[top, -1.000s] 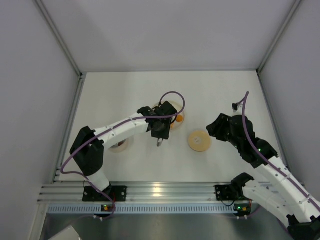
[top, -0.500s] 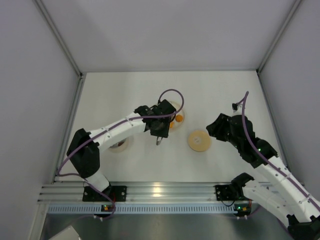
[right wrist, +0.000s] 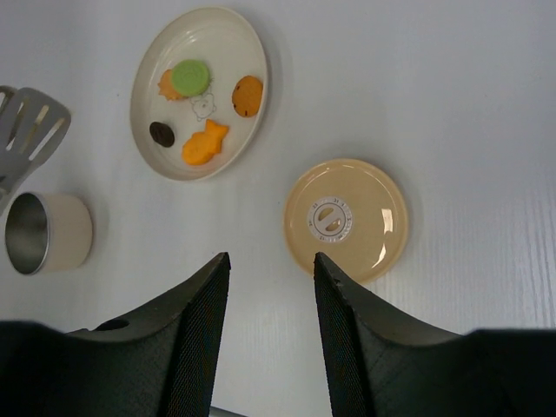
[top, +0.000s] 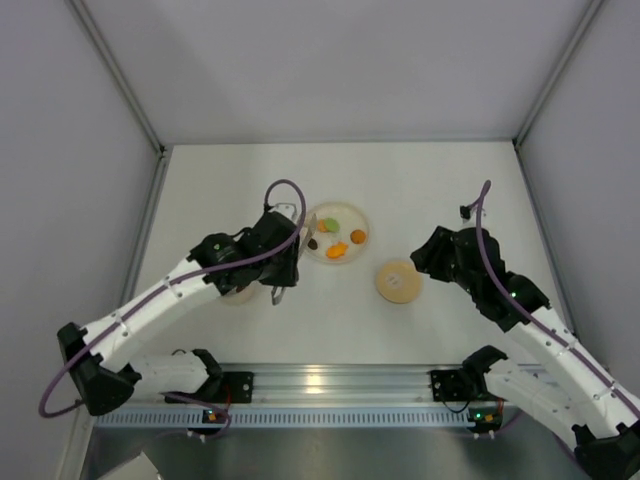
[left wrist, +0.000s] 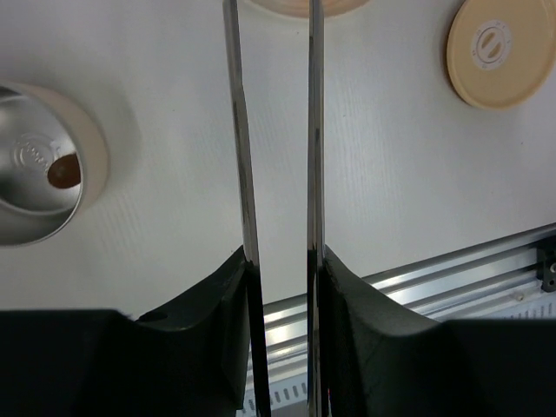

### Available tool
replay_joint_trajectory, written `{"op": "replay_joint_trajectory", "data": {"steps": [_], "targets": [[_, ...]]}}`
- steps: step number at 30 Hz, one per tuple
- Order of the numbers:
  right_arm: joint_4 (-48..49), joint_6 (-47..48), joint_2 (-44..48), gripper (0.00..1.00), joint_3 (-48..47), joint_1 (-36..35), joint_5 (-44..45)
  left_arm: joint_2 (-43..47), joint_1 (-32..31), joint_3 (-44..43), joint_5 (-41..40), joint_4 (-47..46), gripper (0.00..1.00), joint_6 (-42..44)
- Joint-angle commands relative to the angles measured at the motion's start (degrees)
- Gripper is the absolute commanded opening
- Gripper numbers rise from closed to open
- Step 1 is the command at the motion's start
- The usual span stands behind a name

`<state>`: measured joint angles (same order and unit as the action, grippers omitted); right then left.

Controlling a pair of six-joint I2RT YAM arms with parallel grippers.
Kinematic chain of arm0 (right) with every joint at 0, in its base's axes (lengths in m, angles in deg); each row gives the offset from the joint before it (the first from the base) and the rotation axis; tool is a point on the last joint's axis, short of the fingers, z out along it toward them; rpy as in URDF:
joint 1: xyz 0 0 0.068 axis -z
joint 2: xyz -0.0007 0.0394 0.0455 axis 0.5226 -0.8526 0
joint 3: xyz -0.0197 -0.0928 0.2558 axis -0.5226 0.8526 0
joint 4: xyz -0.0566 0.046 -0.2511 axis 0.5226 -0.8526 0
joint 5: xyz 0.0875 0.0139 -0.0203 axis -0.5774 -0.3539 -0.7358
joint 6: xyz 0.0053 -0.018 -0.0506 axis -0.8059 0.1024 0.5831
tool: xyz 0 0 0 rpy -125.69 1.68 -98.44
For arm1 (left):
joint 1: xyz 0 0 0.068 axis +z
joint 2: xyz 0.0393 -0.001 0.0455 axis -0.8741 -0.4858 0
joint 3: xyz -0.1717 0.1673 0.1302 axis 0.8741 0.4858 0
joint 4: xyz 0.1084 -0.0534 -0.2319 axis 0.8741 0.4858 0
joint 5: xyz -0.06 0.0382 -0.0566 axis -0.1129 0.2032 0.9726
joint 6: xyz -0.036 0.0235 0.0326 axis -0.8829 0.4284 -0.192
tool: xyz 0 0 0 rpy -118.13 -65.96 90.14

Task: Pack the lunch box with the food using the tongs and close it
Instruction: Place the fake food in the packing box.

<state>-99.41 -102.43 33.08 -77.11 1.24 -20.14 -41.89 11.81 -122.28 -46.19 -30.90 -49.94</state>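
Tongs point(left wrist: 240, 130) sit clamped in my left end effector point(left wrist: 280, 261). Its fingers are pressed narrow against the two thin metal arms, which run side by side with a slim gap up the left wrist view toward the cream plate point(left wrist: 278, 5). In the right wrist view I see their flat, slotted heads at the left edge, beside the plate and just above the lunch box point(right wrist: 52, 233) in that frame; I cannot tell whether anything is pinched between them. The lunch box stands upright and open on the white tabletop point(top: 420, 190), left of the plate and mostly under my left arm in the top view. Its inside is shiny steel, its outer wall cream, and one brown piece point(left wrist: 62, 171) lies on its bottom. The rest of the food lies on the plate: a green round point(right wrist: 189, 76), an orange fish shape point(right wrist: 204, 143), a round orange-brown biscuit point(right wrist: 248, 95), a dark brown bit point(right wrist: 162, 133) and a pale orange piece point(right wrist: 165, 84) partly under the green one. The tan lid point(right wrist: 346, 219) lies flat on the tabletop right of the plate, apart from it. My right end effector point(right wrist: 268, 269) hangs above the tabletop near the lid, fingers apart, holding nothing.
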Motion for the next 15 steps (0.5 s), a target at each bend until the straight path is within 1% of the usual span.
{"op": "replay_joint_trajectory", "data": {"steps": [1, 10, 15], "targets": [[1.6, 0.3, -0.6, 0.43, -0.8, -1.1, 0.1, 7.4, -0.2, 4.1, -3.0, 6.5, 0.32, -2.9], [2.2, 0.2, -1.3, 0.43, -0.4, -1.1, 0.0, 24.0, -0.2, 12.4, -4.6, 17.1, 0.34, -7.1], [3.7, -0.3, -1.8, 0.43, 0.8, -1.1, 0.0, 28.6, -0.2, 13.7, -6.0, 22.9, 0.34, -9.5]]}}
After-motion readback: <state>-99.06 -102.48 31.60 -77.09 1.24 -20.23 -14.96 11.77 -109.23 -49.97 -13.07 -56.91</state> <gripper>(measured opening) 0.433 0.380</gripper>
